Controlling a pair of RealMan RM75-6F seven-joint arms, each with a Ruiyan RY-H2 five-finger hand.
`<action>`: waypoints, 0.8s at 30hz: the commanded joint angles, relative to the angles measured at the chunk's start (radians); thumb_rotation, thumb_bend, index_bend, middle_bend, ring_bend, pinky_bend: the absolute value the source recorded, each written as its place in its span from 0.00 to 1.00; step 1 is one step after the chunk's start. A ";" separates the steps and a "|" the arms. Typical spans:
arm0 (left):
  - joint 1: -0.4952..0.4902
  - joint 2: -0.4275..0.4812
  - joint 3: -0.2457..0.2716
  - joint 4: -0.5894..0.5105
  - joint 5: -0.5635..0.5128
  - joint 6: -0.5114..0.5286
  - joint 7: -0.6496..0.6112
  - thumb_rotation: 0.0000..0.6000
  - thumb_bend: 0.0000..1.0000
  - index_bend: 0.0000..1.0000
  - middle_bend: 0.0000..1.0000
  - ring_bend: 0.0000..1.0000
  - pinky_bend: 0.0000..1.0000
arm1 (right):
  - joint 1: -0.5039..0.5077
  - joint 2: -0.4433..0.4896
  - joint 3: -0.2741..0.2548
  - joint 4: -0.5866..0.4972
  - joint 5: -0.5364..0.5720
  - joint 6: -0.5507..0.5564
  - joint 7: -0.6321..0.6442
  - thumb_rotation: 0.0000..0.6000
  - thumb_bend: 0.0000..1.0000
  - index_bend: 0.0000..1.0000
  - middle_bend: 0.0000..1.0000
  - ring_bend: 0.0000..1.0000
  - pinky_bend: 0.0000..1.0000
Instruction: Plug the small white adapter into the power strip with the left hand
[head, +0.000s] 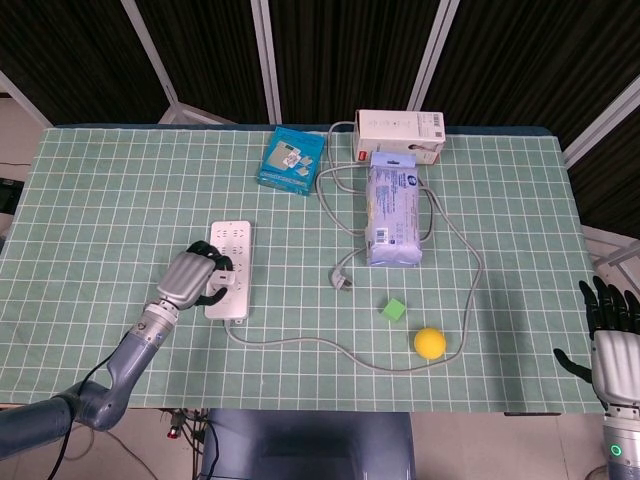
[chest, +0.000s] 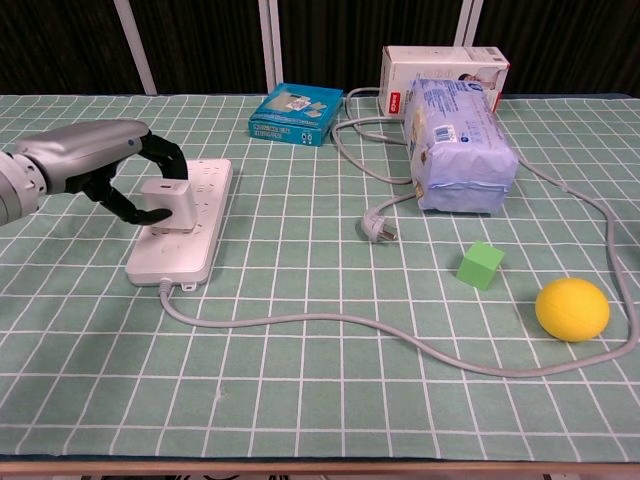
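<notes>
We see our left hand (chest: 95, 165) pinching the small white adapter (chest: 168, 203), fingers curled around it from above and behind, the adapter standing upright on the power strip (chest: 184, 231) at its middle sockets. Well to the right of the power strip, at the table edge, our right hand (head: 612, 335) holds nothing, fingers spread.

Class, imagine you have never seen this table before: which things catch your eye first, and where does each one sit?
The left hand stands out first, holding the small white adapter upright on the power strip near the table's left side. Next comes the yellow ball at the front right, beside the green cube. At the back lies the blue-white pack, with a grey cable looping around it.
</notes>
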 joint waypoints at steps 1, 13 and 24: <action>0.000 -0.001 0.001 0.003 0.001 -0.001 0.001 1.00 0.44 0.58 0.63 0.25 0.17 | 0.000 0.000 -0.001 0.000 0.000 -0.001 0.000 1.00 0.16 0.00 0.00 0.01 0.04; 0.001 -0.005 0.003 0.015 0.007 -0.005 0.000 1.00 0.44 0.58 0.63 0.25 0.17 | -0.001 -0.001 -0.001 0.001 -0.001 0.000 0.002 1.00 0.16 0.00 0.00 0.01 0.04; 0.004 -0.015 0.006 0.035 0.005 -0.012 -0.004 1.00 0.44 0.58 0.63 0.25 0.17 | -0.002 -0.001 0.001 0.000 0.001 0.003 0.003 1.00 0.16 0.00 0.00 0.01 0.04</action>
